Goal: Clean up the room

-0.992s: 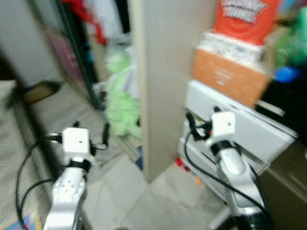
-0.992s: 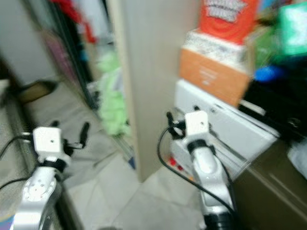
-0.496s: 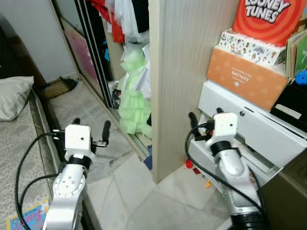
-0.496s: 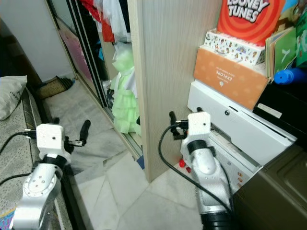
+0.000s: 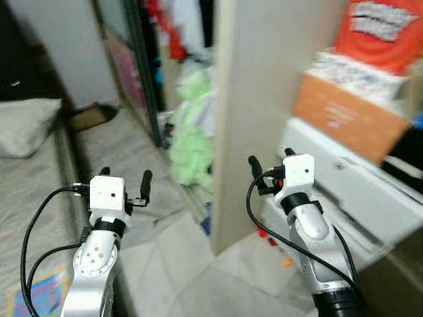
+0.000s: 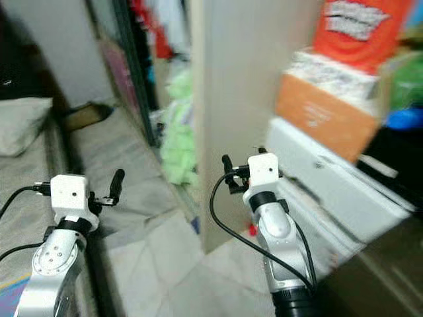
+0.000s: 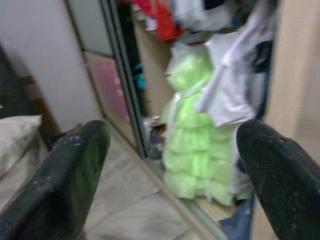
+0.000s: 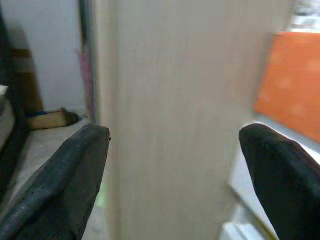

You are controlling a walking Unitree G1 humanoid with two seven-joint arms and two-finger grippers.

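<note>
Both arms are raised in front of me with nothing in them. My left gripper (image 5: pixel 125 177) is open over the grey floor beside the bed, and its wrist view looks between its fingers (image 7: pixel 75 165) at a light green frilly garment (image 7: pixel 192 150) at the foot of the open wardrobe. My right gripper (image 5: pixel 271 158) is open close to the wardrobe's pale wooden side panel (image 5: pixel 248 99). Small red and orange bits (image 5: pixel 271 239) lie on the floor at the panel's foot. The picture is blurred.
A bed with a white pillow (image 5: pixel 30 125) runs along my left. Clothes (image 7: pixel 170 15) hang in the wardrobe behind its dark sliding-door track. To the right, an orange box (image 5: pixel 344 115) and a red box (image 5: pixel 386 26) are stacked on a white unit (image 5: pixel 350 185). A brown item (image 5: pixel 89 117) lies by the far wall.
The whole picture has shifted and blurred, so the camera has moved, bringing more of the bed and pillow into view. Both grippers stay open and have shifted a little sideways.
</note>
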